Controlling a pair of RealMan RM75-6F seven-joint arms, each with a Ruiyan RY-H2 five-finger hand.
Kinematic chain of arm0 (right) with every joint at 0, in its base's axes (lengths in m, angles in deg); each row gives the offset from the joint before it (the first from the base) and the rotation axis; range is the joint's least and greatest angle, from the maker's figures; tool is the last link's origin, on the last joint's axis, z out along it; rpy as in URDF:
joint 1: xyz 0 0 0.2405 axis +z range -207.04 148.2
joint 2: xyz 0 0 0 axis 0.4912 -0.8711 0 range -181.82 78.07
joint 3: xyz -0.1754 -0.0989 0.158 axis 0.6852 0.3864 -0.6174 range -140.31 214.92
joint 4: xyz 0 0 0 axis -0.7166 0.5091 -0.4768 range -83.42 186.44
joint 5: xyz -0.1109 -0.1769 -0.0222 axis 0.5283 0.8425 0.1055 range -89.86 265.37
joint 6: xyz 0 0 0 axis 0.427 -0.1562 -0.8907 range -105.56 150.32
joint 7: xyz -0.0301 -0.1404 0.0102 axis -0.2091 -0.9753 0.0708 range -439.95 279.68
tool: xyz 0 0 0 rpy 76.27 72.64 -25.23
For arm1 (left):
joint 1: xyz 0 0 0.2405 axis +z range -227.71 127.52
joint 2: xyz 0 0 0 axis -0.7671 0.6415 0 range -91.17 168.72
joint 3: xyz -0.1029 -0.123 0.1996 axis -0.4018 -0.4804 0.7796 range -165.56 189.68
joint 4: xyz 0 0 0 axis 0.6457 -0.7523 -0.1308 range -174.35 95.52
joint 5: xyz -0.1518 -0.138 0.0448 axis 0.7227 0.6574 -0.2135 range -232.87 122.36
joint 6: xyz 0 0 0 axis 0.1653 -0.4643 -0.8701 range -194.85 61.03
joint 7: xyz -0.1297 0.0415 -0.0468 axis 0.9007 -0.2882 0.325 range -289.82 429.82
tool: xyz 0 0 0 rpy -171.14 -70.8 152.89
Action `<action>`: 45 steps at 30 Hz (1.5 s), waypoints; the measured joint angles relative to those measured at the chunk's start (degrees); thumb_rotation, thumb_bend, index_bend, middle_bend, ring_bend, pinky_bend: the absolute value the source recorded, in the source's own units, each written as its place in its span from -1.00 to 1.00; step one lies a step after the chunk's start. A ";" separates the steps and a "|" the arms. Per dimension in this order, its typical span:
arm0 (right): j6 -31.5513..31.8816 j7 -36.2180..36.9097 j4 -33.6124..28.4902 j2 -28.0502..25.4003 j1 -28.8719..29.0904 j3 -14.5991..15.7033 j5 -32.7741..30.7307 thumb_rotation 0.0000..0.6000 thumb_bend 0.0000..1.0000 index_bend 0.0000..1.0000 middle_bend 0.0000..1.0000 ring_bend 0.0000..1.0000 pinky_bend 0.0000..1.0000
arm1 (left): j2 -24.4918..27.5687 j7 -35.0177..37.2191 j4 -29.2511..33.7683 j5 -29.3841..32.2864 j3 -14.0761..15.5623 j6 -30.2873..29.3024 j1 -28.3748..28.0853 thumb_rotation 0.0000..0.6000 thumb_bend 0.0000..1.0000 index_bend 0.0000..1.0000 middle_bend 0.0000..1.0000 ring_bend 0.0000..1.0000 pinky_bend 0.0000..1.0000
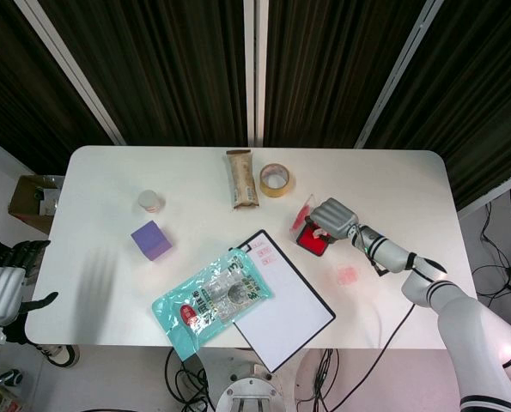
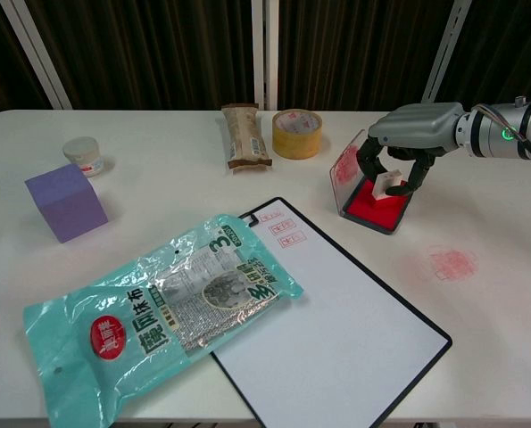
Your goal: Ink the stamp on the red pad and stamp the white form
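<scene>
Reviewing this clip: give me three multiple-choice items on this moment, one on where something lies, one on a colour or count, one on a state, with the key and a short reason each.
1. Where does the bag of cleaning cloths lie?
A. partly over the white form's left edge
B. beside the tape roll
C. on the ink pad

2. What colour is the cube at the table's left side?
A. green
B. purple
C. orange

3. What is the right hand doing?
A. resting empty on the table
B. holding the stamp down at the red pad
C. pressing the stamp on the form

Key: 1 A, the bag overlaps the form's edge in both views. 2 B, the block is plainly purple. 3 B, the fingers pinch the white stamp, whose foot is at the red surface of the open pad.
</scene>
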 measured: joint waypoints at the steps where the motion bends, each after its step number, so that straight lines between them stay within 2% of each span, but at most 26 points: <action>1: 0.01 -0.19 0.30 0.22 -0.14 0.04 -0.05 1.00 -0.08 1.00 0.73 0.74 1.00 | -0.03 0.11 -0.07 0.04 0.00 0.08 -0.03 1.00 -1.00 -0.68 -0.67 -0.73 -0.51; 14: 0.29 -0.40 2.56 1.94 -0.92 0.17 -0.59 1.00 -0.09 1.00 0.73 0.74 1.00 | 0.27 0.46 -0.14 0.08 0.16 -0.35 0.35 1.00 -1.00 -0.68 -0.67 -0.73 -0.51; 22: 3.13 0.83 -0.40 -0.57 -1.10 -0.77 -1.12 1.00 -0.11 1.00 0.73 0.74 1.00 | 0.27 0.44 0.09 -0.02 0.16 -0.70 0.51 1.00 -1.00 -0.68 -0.67 -0.73 -0.51; 28: 5.79 0.45 -8.51 -6.55 -1.08 -1.77 -1.53 1.00 -0.10 1.00 0.73 0.74 1.00 | -0.12 0.50 0.14 -0.48 0.23 -0.98 0.49 1.00 -1.00 -0.68 -0.67 -0.73 -0.51; 34: 5.29 -3.16 -21.23 -13.47 -0.98 -2.58 -2.95 1.00 -0.10 1.00 0.74 0.74 1.00 | -0.58 0.59 0.08 -0.91 0.40 -1.53 0.69 1.00 -1.00 -0.68 -0.67 -0.73 -0.51; 39: 2.10 -8.75 -33.84 -18.55 -0.79 -3.79 -6.01 1.00 -0.10 1.00 0.74 0.76 1.00 | -0.68 0.93 -0.08 -1.16 0.49 -2.13 0.99 1.00 -1.00 -0.68 -0.67 -0.73 -0.51; 45: -0.14 -20.16 -43.21 -21.00 -1.26 -5.53 -9.84 1.00 -0.10 1.00 0.74 0.76 1.00 | -0.87 1.84 -0.68 -1.39 0.59 -2.46 1.19 1.00 -1.00 -0.68 -0.67 -0.73 -0.51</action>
